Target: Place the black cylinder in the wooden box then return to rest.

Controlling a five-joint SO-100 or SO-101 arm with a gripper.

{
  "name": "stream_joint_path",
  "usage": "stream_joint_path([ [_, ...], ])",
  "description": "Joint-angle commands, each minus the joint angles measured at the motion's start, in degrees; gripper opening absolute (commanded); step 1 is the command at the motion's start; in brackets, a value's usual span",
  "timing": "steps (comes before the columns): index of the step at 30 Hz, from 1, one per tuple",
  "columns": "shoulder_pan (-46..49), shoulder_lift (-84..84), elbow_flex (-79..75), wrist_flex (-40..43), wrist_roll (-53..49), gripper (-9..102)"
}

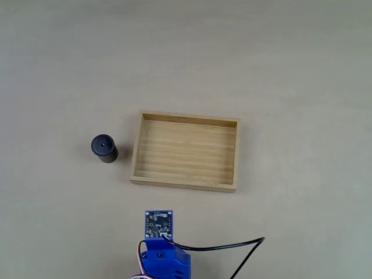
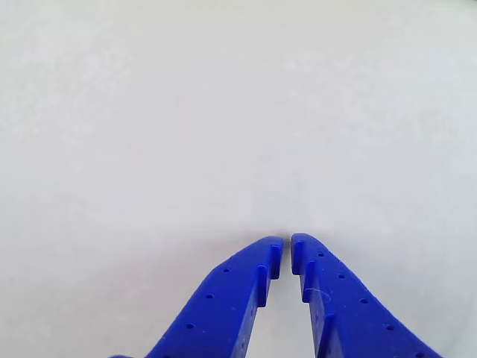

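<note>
In the fixed view the black cylinder (image 1: 104, 149) stood upright on the bare table (image 1: 290, 70), just left of the wooden box (image 1: 185, 184) and apart from it, with a clear strip of table between the two. The box lay flat with its long sides running left to right, open side up and nothing inside, so the task had not yet got under way. An upright cylinder offers its round side to a grasp from above, which probably explained why it was set that way.

The blue arm (image 1: 165, 263) sat at the near edge of that view, folded back, with a small circuit board (image 1: 158, 224) on its front and a black cable (image 1: 226, 247) trailing off to the right. That looked like a rest pose, well short of both box and cylinder.

In the other view the gripper (image 2: 287, 250) pointed out over plain pale table, its two blue fingers (image 2: 223, 298) brought together with only a thin slit left between the tips, holding nothing. To my mind the next move would call for reaching forward and left, then parting the fingers wide enough to straddle the cylinder before closing on it.
</note>
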Motion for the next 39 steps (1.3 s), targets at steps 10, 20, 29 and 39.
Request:
stream_joint_path([
  [10,-6.94,18.9,-18.98,-14.59,3.87,0],
  [20,-12.66,32.34,-29.62,-25.05,2.64,7],
  [29,-14.5,45.0,-37.71,-31.11,-1.05,23],
  [39,-15.47,59.15,-44.21,-39.38,-0.97,25],
])
